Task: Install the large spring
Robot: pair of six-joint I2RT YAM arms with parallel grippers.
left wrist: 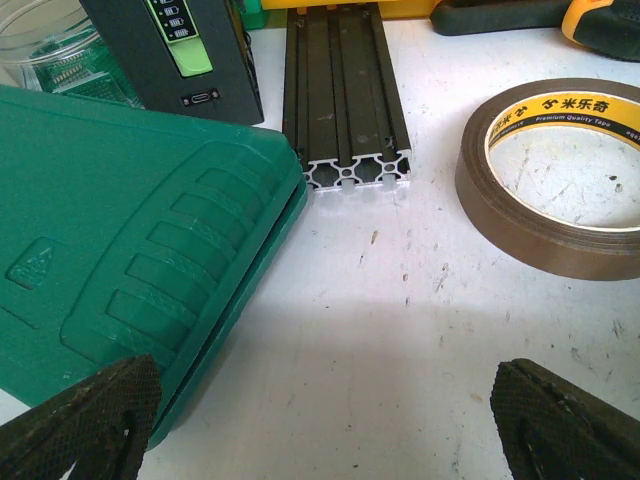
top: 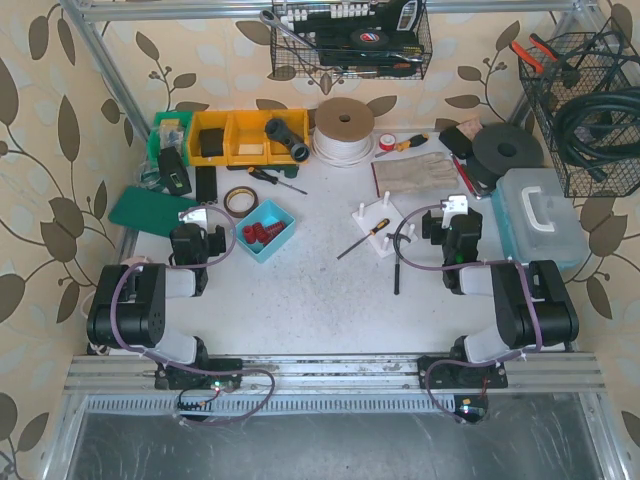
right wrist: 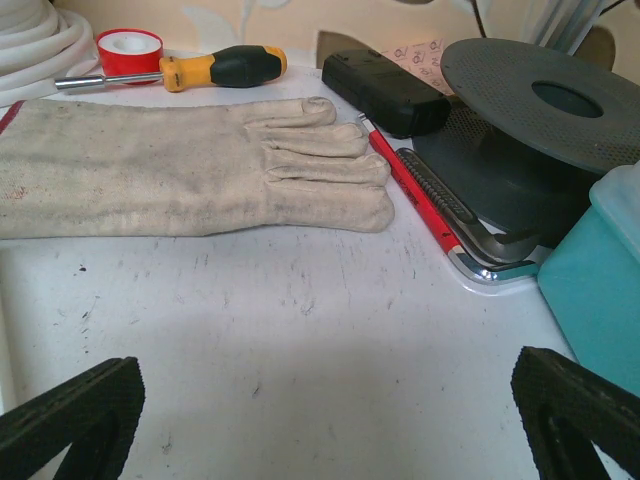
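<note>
Two grippers hover low over the white table (top: 320,300), both released. The left gripper (left wrist: 320,425) has its fingers (left wrist: 85,415) spread to the bottom corners of its wrist view, with nothing between them. The right gripper (right wrist: 330,425) is spread just as wide and is equally empty. Ahead of the left one lie a green case (left wrist: 120,250), a black aluminium rail (left wrist: 340,90) touching the case's corner, and a roll of brown tape (left wrist: 520,220) off to the right. Ahead of the right one lie a pale work glove (right wrist: 190,170), a yellow-and-black screwdriver (right wrist: 215,68) beyond it, a black disc (right wrist: 540,100) and a teal box (right wrist: 600,290). From above, a white peg stand (top: 375,215) sits between the arms, near a blue tray (top: 283,240) holding red parts. A thin dark length just left of the right arm may be a hammer, though that view is too coarse to be sure.
</note>
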